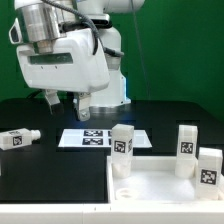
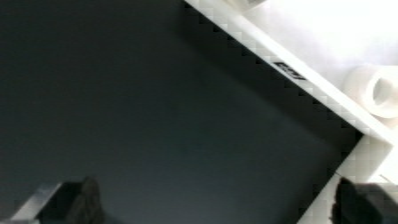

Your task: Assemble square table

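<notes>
Gripper [image 1: 66,99], jaws spread and empty, hangs above bare table; the loose leg [image 1: 18,139] lies left, long axis crosswise.

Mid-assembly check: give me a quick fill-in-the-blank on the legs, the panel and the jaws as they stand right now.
1. The jaws of the gripper stand ___, with nothing between them.
2. The number of legs standing upright at the square panel is ___.
3. The fourth leg lies on its ___ on the black table, at the exterior view's left, apart from the panel.

Missing words: open; three; side.
</notes>
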Controlling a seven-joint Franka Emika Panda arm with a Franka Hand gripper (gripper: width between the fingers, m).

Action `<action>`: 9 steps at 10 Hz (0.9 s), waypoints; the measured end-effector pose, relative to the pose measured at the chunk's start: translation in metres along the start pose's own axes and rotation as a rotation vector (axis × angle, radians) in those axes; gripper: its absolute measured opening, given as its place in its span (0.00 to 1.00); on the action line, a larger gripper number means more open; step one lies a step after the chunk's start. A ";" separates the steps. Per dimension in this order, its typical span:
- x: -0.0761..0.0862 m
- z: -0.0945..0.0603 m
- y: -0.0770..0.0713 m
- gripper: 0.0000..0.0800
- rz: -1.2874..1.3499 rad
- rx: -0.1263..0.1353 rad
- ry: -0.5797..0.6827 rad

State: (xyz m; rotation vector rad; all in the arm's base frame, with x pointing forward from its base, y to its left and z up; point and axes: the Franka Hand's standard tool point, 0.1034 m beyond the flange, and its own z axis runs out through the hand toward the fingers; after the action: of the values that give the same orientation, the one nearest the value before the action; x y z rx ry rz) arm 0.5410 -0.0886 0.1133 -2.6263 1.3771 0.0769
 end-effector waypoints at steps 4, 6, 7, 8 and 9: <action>0.006 0.015 0.071 0.81 -0.069 -0.045 -0.194; 0.007 0.016 0.094 0.81 -0.035 -0.076 -0.324; 0.004 0.016 0.095 0.81 -0.031 -0.084 -0.379; 0.003 0.016 0.099 0.81 -0.019 -0.096 -0.454; 0.006 0.017 0.102 0.81 -0.009 -0.104 -0.490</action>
State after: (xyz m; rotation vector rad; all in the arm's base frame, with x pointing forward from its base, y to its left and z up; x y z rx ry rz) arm 0.4612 -0.1473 0.0826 -2.4530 1.2101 0.7527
